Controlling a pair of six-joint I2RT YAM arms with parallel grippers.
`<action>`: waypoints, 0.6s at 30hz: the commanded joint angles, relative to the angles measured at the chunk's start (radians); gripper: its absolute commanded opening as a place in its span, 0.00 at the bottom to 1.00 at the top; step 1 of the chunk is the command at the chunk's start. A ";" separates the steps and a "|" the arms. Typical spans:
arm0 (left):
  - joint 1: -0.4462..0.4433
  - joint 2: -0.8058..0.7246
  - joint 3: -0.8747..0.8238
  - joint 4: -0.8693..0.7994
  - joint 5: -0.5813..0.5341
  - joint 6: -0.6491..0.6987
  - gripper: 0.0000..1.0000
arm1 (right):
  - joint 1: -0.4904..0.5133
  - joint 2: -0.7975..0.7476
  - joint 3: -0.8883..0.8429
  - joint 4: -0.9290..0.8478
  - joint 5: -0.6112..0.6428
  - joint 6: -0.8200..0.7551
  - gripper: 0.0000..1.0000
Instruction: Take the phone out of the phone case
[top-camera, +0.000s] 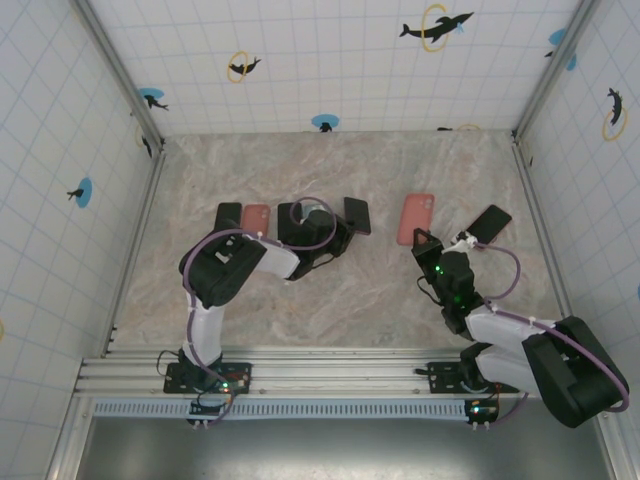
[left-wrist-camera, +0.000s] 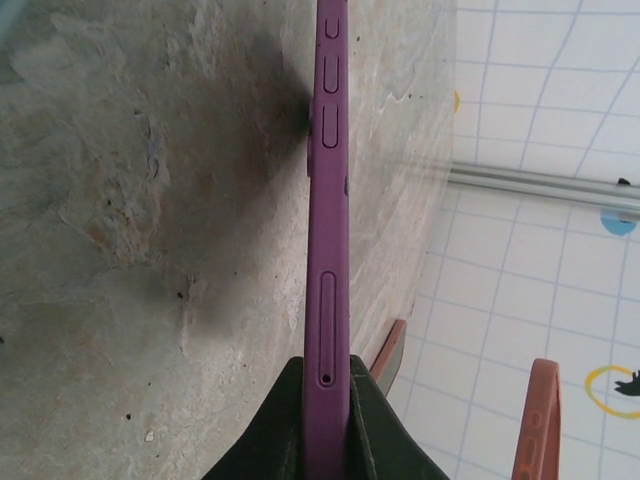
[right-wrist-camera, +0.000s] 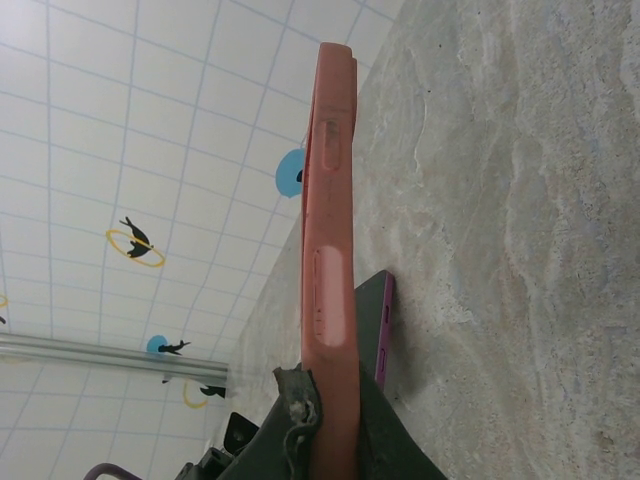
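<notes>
Left wrist view: the left claw (left-wrist-camera: 325, 405) is pinched narrow on a purple phone (left-wrist-camera: 327, 200), which is held about level over the worktop (left-wrist-camera: 120, 200). Right wrist view: the right claw (right-wrist-camera: 330, 405) likewise clamps a coral case (right-wrist-camera: 328, 200), with the left claw's purple phone (right-wrist-camera: 384, 325) just beyond. Top view adds a spare phone (top-camera: 229, 213) and a spare case (top-camera: 256, 217) farther left.

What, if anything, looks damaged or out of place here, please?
One finger of the right claw looks worn: its pad edge is frayed and curling where it clamps the salmon case. The purple phone clamped in the left claw looks intact, and nothing is spilled.
</notes>
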 joint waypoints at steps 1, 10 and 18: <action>-0.011 0.022 -0.004 0.043 -0.014 -0.012 0.13 | -0.005 -0.003 -0.017 0.012 0.009 0.012 0.06; -0.014 0.010 -0.005 -0.039 -0.014 0.039 0.28 | -0.004 -0.002 -0.020 -0.001 -0.001 0.010 0.06; -0.014 -0.006 -0.012 -0.109 -0.017 0.097 0.35 | 0.000 0.034 -0.007 0.005 -0.020 -0.015 0.06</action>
